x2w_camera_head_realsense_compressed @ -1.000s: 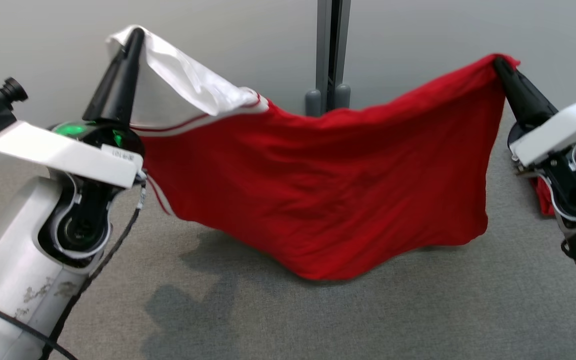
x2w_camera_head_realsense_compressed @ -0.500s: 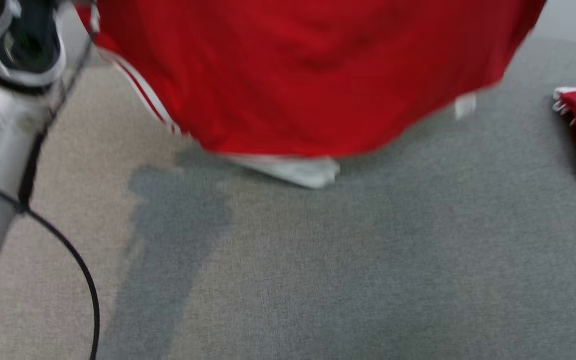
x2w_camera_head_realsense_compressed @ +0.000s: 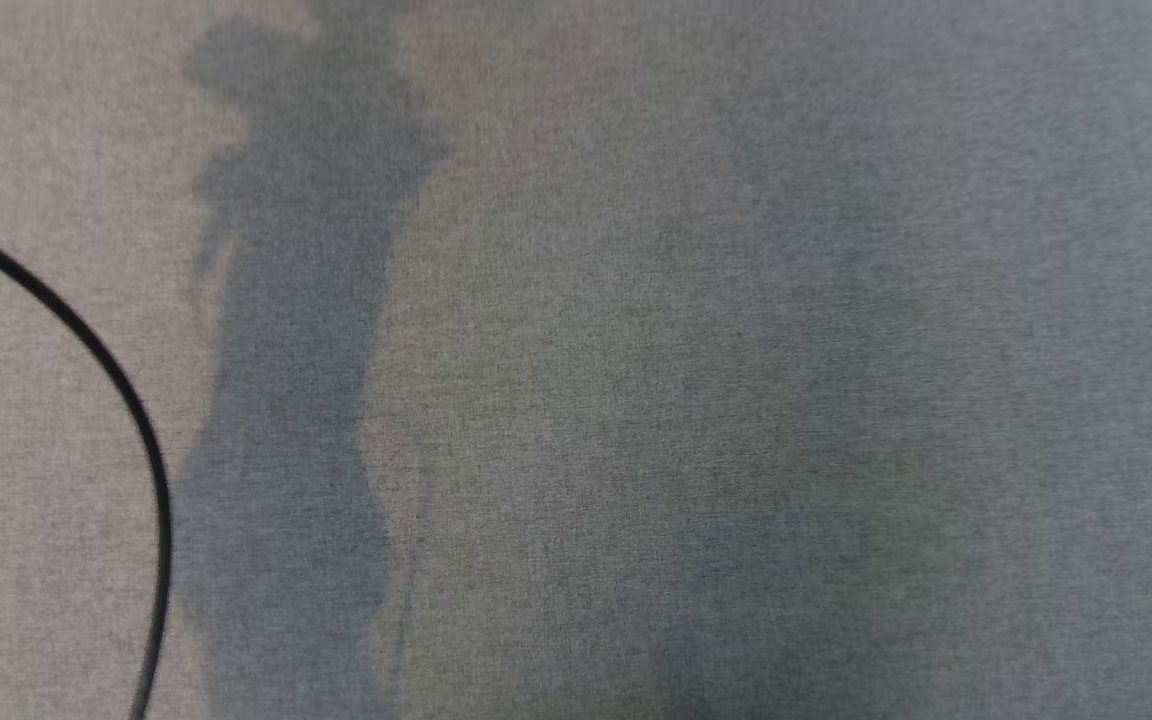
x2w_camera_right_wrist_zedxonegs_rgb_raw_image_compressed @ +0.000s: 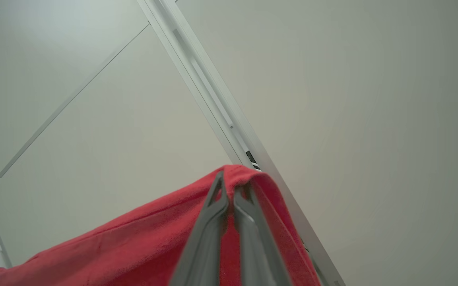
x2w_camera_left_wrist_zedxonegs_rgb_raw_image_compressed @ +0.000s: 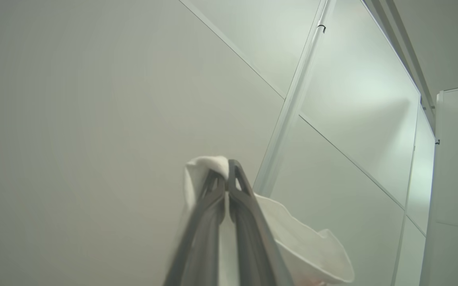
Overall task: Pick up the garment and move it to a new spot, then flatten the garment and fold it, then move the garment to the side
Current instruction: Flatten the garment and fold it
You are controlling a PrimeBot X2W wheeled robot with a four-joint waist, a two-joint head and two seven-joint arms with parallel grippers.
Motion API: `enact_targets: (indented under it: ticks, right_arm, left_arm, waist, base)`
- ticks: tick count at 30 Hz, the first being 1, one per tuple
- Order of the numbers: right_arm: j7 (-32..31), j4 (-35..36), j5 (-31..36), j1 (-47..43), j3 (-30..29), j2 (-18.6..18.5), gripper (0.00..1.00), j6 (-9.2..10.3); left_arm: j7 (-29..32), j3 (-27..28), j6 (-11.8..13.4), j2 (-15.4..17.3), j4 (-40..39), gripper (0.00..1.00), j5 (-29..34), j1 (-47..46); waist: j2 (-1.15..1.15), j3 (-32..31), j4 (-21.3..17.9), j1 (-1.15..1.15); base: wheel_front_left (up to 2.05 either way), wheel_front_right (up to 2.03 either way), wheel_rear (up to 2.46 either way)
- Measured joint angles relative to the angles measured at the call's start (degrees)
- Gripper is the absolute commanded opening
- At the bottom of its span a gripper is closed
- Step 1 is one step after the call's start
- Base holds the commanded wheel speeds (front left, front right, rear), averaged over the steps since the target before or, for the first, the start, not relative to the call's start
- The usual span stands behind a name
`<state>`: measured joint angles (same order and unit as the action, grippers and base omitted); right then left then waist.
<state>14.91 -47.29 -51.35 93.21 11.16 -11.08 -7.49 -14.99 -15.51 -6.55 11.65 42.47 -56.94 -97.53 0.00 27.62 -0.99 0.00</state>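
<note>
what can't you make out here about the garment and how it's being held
Most of the garment: cut off by the bottom edge of both wrist views.
How much cloth the left gripper and right gripper pinch: their own shut fingers hide it.
Where the black cable ends: cut off by the head view's edges.

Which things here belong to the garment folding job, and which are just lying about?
Job: garment, its white edge in the shut left gripper, its red edge in the shut right gripper.
Lying about: black cable, grey carpet, wall panels.
</note>
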Motion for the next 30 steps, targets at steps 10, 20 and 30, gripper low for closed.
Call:
enact_targets:
  ticks: [10,20,30]
  right_arm:
    - [0.1,-3.9,-6.2,-12.1,6.0,1.4,0.0,0.01]
    - [0.1,-4.4,-16.3,-24.6,13.0,-1.9,0.0,0.01]
    - [-1.3,-6.0,-21.5,-34.8,18.8,-4.6,0.0,0.01]
  left_arm:
    - [0.0,-4.0,-0.7,-6.2,4.7,0.0,3.5,9.3]
    - [0.0,-10.4,-0.8,-4.6,5.2,0.0,-2.2,22.1]
    - [3.0,-23.1,-0.9,-1.5,4.4,0.0,-6.7,35.4]
  waist:
    - [0.0,6.3,2.3,0.0]
    - [0.0,4.1,3.5,0.0]
    - [0.0,-3.1,4.0,0.0]
  base:
    - [0.0,0.0,0.0]
    - [0.0,0.0,0.0]
    - [0.0,0.0,0.0]
